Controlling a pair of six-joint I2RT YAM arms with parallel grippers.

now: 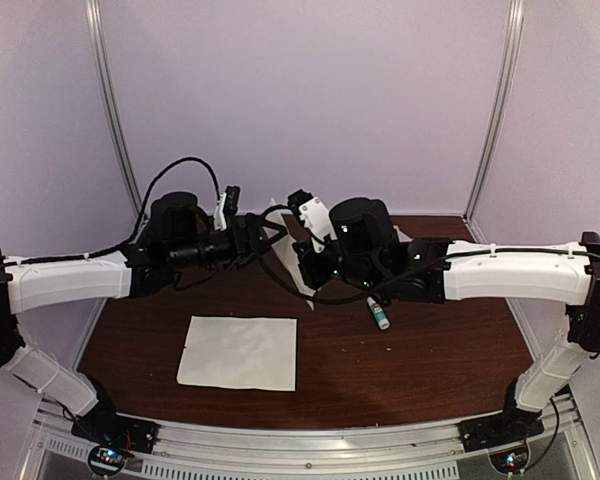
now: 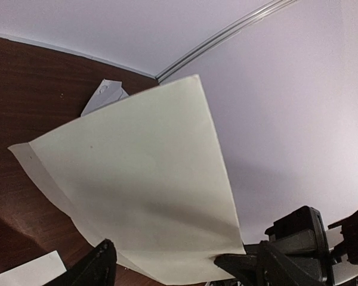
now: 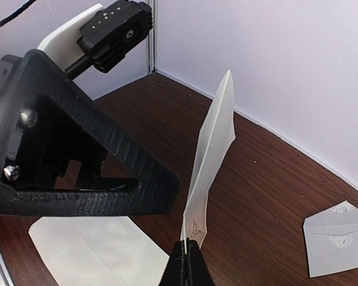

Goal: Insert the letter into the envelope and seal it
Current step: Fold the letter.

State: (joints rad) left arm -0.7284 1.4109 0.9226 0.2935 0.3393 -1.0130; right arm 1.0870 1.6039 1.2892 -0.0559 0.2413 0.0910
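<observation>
The letter (image 2: 137,179), a white folded sheet in two offset layers, hangs in the air between both grippers. My right gripper (image 3: 187,253) is shut on its lower edge, beside a small printed mark, and holds it edge-on (image 3: 218,131). My left gripper (image 2: 170,262) is open, with its fingers spread on either side of the sheet's lower edge. The right gripper's fingertips hold the sheet near a corner. The envelope (image 3: 337,241), small and grey-lavender with a pointed flap, lies flat by the back wall. It also shows in the left wrist view (image 2: 102,98). In the top view the grippers (image 1: 260,238) (image 1: 292,250) meet mid-table and hide part of the letter.
A flat white sheet (image 1: 238,352) with crease lines lies on the brown table (image 1: 430,350) near the front left. It also shows in the right wrist view (image 3: 89,253). A glue stick (image 1: 379,314) lies below the right arm. Walls close in the back and sides.
</observation>
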